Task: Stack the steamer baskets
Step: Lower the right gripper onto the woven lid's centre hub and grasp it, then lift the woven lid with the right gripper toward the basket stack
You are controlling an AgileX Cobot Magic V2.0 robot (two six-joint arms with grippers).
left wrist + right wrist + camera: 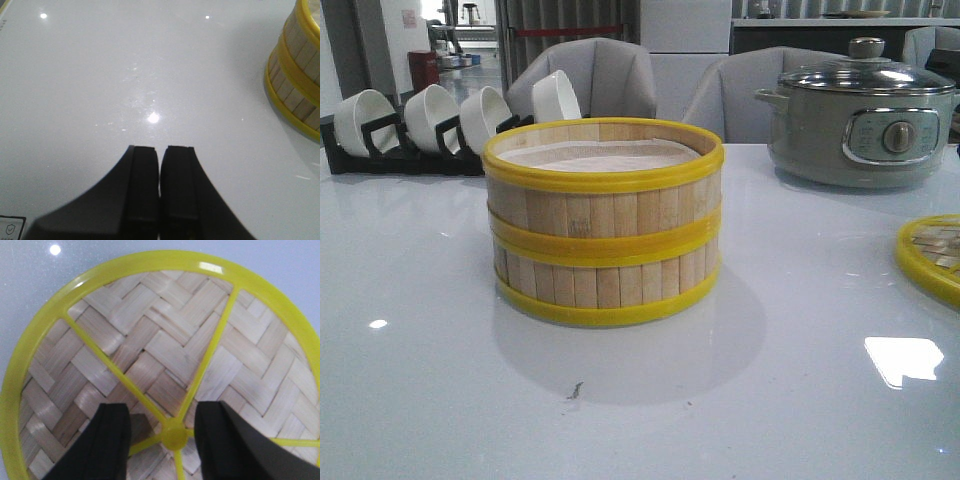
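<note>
Both baskets (604,222) sit stacked; the right gripper (161,427) hangs spread over the lid's (150,365) hub, needing to clamp. The left gripper (160,165) idles, clenched and empty.

left hand (160,150): fingers pressed together, holding nothing | right hand (162,412): fingers spread apart, pointing down
</note>
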